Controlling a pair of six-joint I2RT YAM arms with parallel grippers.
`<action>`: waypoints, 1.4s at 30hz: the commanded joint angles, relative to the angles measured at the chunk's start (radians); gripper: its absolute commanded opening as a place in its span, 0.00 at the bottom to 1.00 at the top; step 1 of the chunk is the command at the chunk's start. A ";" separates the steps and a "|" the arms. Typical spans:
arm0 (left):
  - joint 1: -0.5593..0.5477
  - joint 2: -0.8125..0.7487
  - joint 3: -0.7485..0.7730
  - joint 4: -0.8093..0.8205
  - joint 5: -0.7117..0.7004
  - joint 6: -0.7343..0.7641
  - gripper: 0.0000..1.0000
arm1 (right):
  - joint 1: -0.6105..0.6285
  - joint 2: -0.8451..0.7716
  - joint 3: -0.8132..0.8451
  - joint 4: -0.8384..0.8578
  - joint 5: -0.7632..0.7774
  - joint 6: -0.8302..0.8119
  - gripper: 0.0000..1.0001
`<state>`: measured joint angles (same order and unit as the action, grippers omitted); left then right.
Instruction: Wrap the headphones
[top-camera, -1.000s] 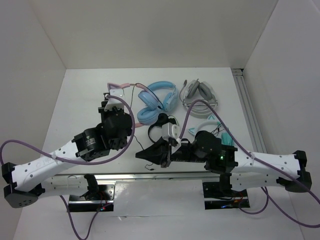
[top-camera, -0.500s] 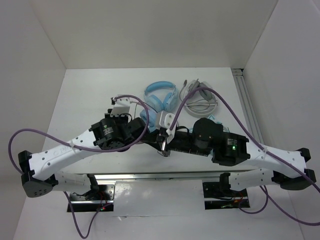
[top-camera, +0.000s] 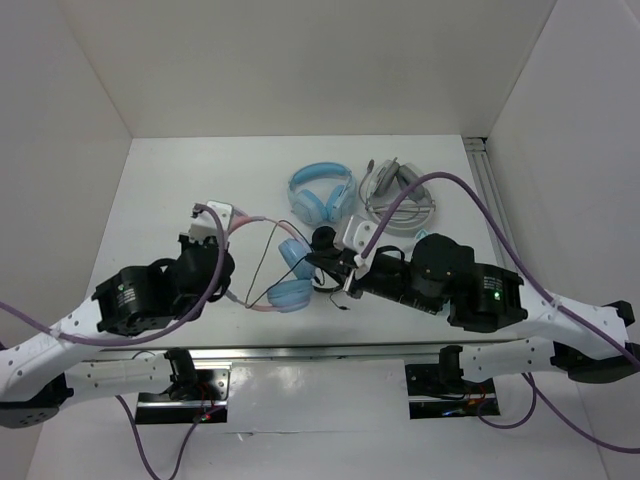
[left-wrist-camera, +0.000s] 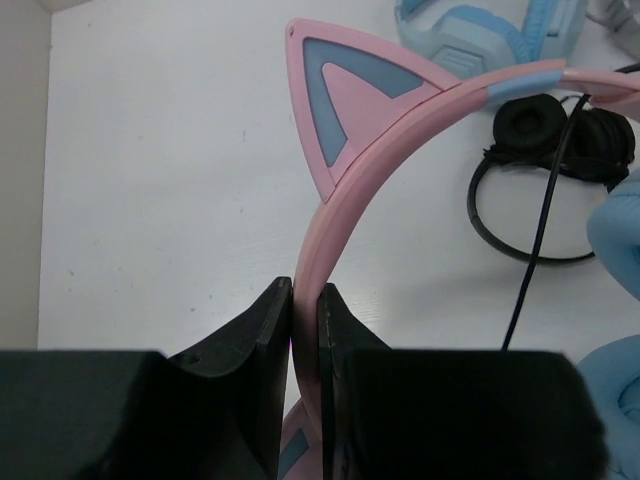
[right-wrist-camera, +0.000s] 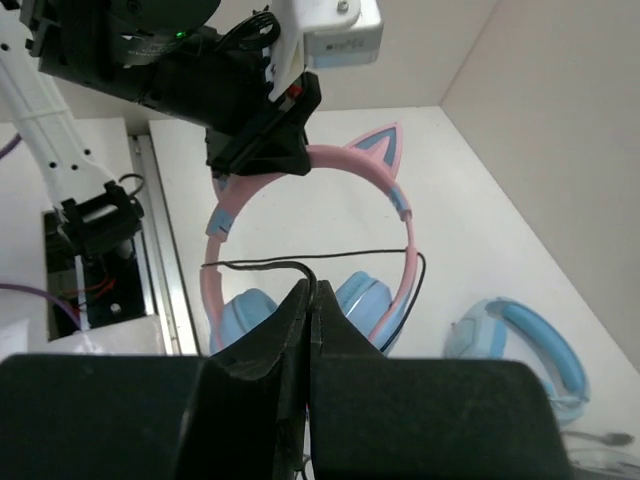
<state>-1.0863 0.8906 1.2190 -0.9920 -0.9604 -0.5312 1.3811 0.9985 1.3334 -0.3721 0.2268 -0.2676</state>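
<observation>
Left hand (left-wrist-camera: 305, 298) clamps the headband (left-wrist-camera: 345, 190) of the pink cat-ear headphones with light blue cups (top-camera: 291, 294), centre-left above the worktop (top-camera: 170, 190); right hand (right-wrist-camera: 308, 292) pinches their thin black cable (right-wrist-camera: 255, 265)

All-blue headphones (top-camera: 322, 192) lie beside a white-grey headset (top-camera: 400, 196), small black headphones (left-wrist-camera: 528, 122) nearer.

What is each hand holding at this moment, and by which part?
The left hand grips the headphones by the pink headband; the right hand pinches their thin black cable.
</observation>
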 joint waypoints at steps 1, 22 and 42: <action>-0.004 0.045 -0.002 0.113 0.089 0.151 0.00 | 0.001 0.002 0.085 -0.020 0.086 -0.059 0.00; -0.004 -0.130 0.152 0.069 0.635 0.372 0.00 | -0.246 0.002 -0.019 0.056 0.168 -0.180 0.00; -0.004 -0.088 0.320 0.191 0.558 0.258 0.00 | -0.461 0.023 -0.275 0.366 -0.311 0.002 0.24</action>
<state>-1.0855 0.8246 1.4963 -0.9554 -0.4149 -0.2153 0.9478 1.0344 1.0790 -0.1474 -0.0048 -0.3157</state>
